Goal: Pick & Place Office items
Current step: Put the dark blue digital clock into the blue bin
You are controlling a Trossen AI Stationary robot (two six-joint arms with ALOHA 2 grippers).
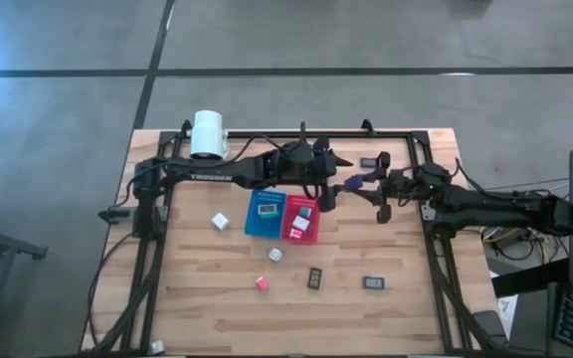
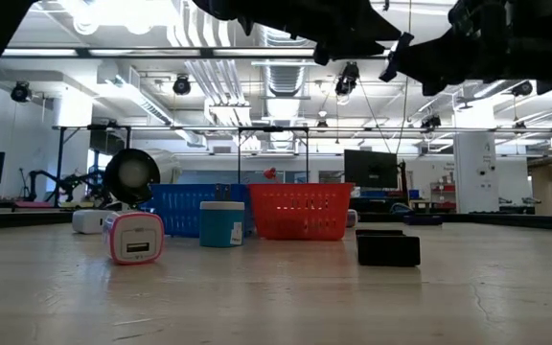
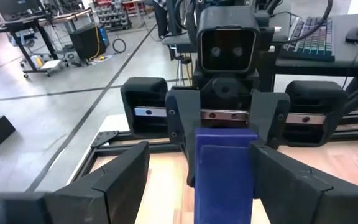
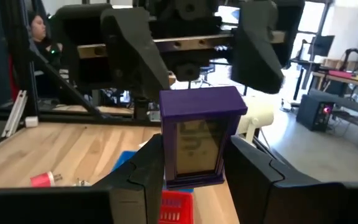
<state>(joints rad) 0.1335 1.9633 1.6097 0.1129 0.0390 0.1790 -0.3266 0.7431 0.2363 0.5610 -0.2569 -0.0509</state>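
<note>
Right end effector (image 4: pixel 194 168) holds purple item (image 4: pixel 199 137) upright, long axis vertical

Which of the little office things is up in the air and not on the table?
The purple block. The right tool holds it up between the two arms, facing the open left tool. The other pieces lie on the table or in the trays.

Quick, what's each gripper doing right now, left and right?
Left gripper: open, its fingers either side of the purple block but not closed on it.
Right gripper: shut on the purple block, held above the table between the arms.
</note>
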